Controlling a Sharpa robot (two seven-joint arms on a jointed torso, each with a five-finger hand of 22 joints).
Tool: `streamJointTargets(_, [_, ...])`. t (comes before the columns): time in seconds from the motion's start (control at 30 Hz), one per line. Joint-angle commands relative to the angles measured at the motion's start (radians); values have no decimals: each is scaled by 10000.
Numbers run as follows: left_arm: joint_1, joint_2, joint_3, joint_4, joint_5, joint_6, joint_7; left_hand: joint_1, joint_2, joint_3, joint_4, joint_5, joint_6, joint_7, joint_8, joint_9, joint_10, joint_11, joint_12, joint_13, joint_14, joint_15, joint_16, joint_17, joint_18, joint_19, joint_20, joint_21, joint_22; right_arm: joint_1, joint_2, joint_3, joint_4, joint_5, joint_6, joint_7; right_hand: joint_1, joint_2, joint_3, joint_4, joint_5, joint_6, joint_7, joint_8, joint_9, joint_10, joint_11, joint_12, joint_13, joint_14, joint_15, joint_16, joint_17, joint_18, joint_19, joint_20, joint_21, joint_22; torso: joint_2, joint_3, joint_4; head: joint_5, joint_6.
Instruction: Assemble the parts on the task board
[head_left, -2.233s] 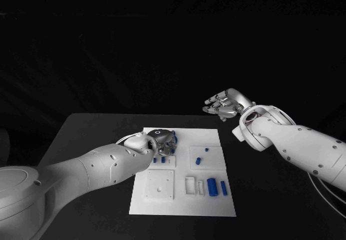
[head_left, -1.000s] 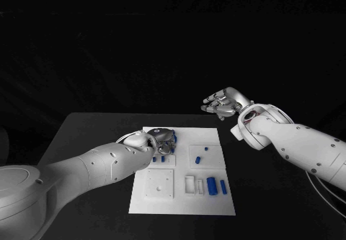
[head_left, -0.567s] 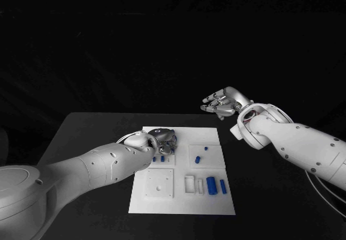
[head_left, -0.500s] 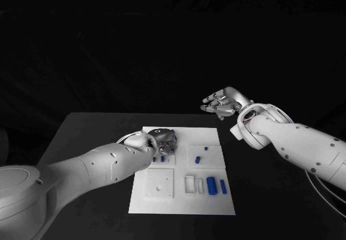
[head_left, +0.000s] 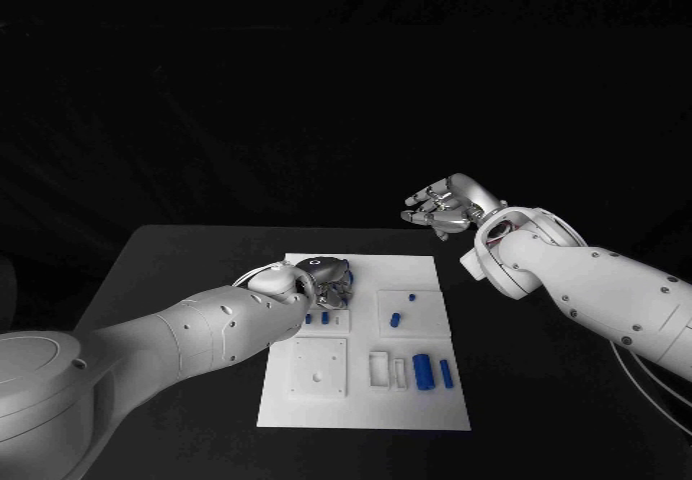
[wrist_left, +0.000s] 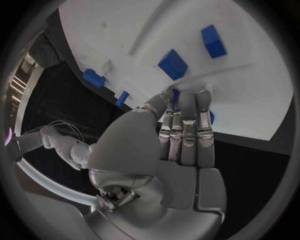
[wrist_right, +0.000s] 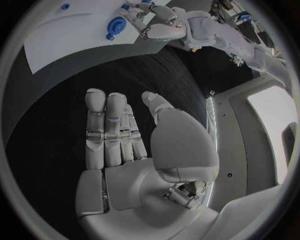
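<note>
Left hand (head_left: 329, 277) reaches down onto task board (head_left: 433, 400) (right hand (head_left: 450, 207) raised, spread).

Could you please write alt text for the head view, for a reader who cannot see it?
The robot's left hand reaches down onto the far left part of the white task board on a black table. Small blue parts lie in the board's recesses. The right hand hangs raised beyond the board's far right corner, holding nothing.

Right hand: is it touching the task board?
Apart. The head view shows the right hand raised beyond the table's far edge, well clear of the task board.
</note>
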Motion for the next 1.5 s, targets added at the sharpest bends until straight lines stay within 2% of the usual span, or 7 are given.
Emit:
streamJointTargets(0.03, [-34,-3,-16,-18,-64,102,-89,75,149,77,-147,16,246,-45,-3,32,290,-82,33,36,201,-55,158,52,113,-2,-104,148,247,5,-4,4,24,0,50,99,-27,-84,58,25,57,13,77,-16,-12,-8,52,-52,-12,-51,26,50,-9,148,17,-3,-67,15,4,-2,3,-12,6])
streamJointTargets(0.33, [-34,-164,-4,152,397,-333,349,-219,245,29,-170,-123,375,-86,-32,22,371,-144,20,33,350,-102,283,82,56,-32,-164,438,196,6,-25,4,47,3,23,104,-36,-82,54,31,58,19,76,-14,-11,-7,52,-52,-12,-51,26,53,-13,147,18,-3,-74,17,8,-1,10,-20,16])
streamJointTargets(0.6, [-35,-320,82,406,767,-624,594,-226,274,11,-187,-17,387,-90,-33,22,385,-147,18,32,404,-114,326,96,64,16,-176,465,199,6,-28,4,63,5,6,114,-49,-78,53,42,66,35,71,-13,-11,2,48,-49,-12,-52,24,55,-17,146,20,-4,-73,21,6,6,4,1,17])
streamJointTargets(0.77, [-35,-433,285,596,1075,-628,659,-266,284,1,-174,-27,396,-95,-30,24,387,-152,19,33,417,-115,334,98,66,32,-175,475,195,6,-29,4,60,11,4,114,-49,-78,53,42,66,35,71,-13,-11,2,48,-49,-12,-52,24,55,-17,146,20,-4,-73,21,1,8,4,4,20])
streamJointTargets(1.07, [1,-924,883,1284,1649,-415,563,-273,297,-88,-169,11,388,-96,-33,22,372,-151,19,33,415,-116,329,94,57,46,-177,457,187,6,-48,4,58,23,13,106,-49,-78,53,42,66,35,71,-13,-11,2,48,-49,-12,-52,24,55,-17,146,20,-4,-73,21,-26,2,30,26,40])
streamJointTargets(1.27, [91,-1328,999,1670,1763,-160,447,-270,300,-107,-194,7,394,-99,-34,22,380,-154,19,33,413,-117,326,90,58,47,-178,450,190,6,-50,4,32,27,19,110,-49,-78,53,42,66,35,71,-13,-11,2,48,-49,-12,-52,24,55,-17,146,20,-4,-73,21,-16,-4,41,31,32])
streamJointTargets(1.5, [115,-1734,1007,1840,1778,-15,443,-253,301,-125,-215,-13,394,-98,-33,22,378,-153,18,32,400,-116,312,81,55,33,-176,441,192,5,-45,4,5,30,22,116,-58,-80,52,57,89,35,70,-15,-12,-2,48,-53,-13,-51,24,60,-25,145,26,-5,-71,30,-6,-14,53,62,27])
